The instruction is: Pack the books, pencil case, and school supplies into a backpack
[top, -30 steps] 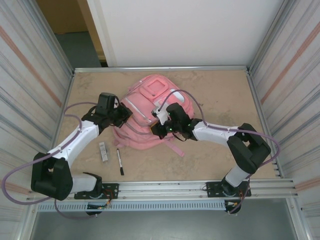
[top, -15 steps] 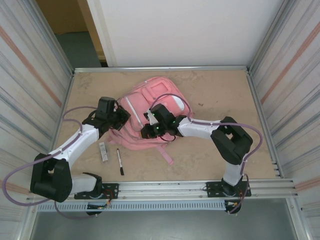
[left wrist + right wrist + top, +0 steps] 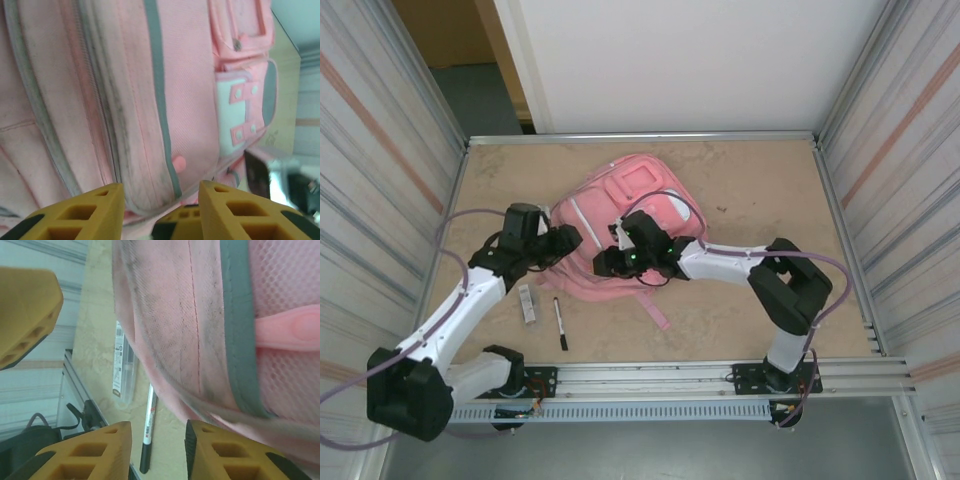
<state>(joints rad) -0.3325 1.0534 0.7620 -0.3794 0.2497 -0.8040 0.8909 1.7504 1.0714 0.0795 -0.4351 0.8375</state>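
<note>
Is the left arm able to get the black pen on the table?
Probably yes. The pen lies uncovered on bare table, close to the open left gripper beside the backpack. The whitish bar lies next to it, not touching.

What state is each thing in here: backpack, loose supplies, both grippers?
backpack: lying on the table, front pockets up.
pen: lying loose on the table, not yet packed.
whitish-grey bar: lying loose beside the pen, not yet packed.
left gripper: open, holding nothing, at the backpack's edge.
right gripper: open, holding nothing, at the backpack's near edge.
</note>
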